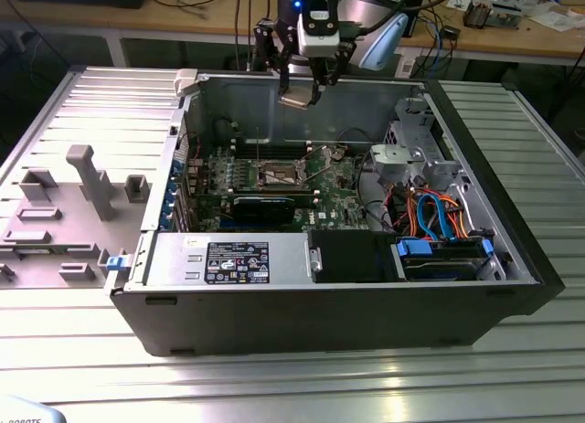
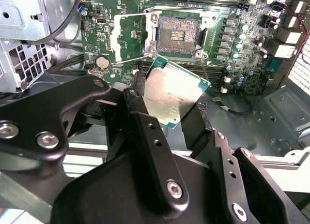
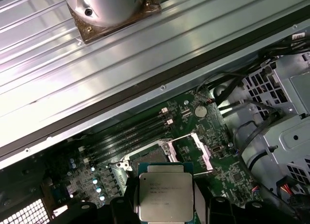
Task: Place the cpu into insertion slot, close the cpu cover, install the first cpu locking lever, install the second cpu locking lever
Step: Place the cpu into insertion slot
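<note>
Currently the end effector (image 1: 299, 94) hangs in the upper middle of the exterior view, above the far wall of the open computer case (image 1: 320, 318), which lies on the ribbed metal counter (image 1: 274, 386). Its two black fingers (image 2: 145, 132) are pinched on the cpu (image 2: 175, 91), one on each of two opposite edges. The chip's silvery top faces the cameras in both wrist views, with the green rim showing around it. The chip sits tilted between the fingers in the second wrist view, clear of the board and touching nothing but them. The insertion slot (image 2: 178, 34) lies well below it on the green motherboard (image 1: 343, 195), near the centre of the exterior view, its dark pin field bare. The cpu cover (image 2: 131, 37) is flipped open just beside the slot, leaving the socket uncovered.
</note>
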Controlling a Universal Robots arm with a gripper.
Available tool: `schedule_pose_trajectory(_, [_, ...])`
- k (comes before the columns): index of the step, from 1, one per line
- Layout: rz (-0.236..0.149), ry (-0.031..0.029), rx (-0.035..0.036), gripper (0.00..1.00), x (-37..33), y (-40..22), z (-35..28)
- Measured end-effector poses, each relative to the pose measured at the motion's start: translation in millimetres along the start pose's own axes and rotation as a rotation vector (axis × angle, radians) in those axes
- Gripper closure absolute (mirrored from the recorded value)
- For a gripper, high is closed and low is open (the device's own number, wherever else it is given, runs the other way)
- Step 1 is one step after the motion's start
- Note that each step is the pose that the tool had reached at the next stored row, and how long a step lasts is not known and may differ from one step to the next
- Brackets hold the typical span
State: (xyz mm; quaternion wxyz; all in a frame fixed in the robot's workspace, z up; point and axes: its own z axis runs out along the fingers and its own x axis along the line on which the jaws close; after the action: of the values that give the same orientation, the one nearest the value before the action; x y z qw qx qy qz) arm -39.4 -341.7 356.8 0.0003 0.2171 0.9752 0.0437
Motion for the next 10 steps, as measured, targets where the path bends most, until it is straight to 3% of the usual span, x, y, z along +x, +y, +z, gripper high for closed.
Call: schedule_pose_trajectory(10, [0.009,-0.0008,-0.0002,0.46,0.8,-0.4,0.7])
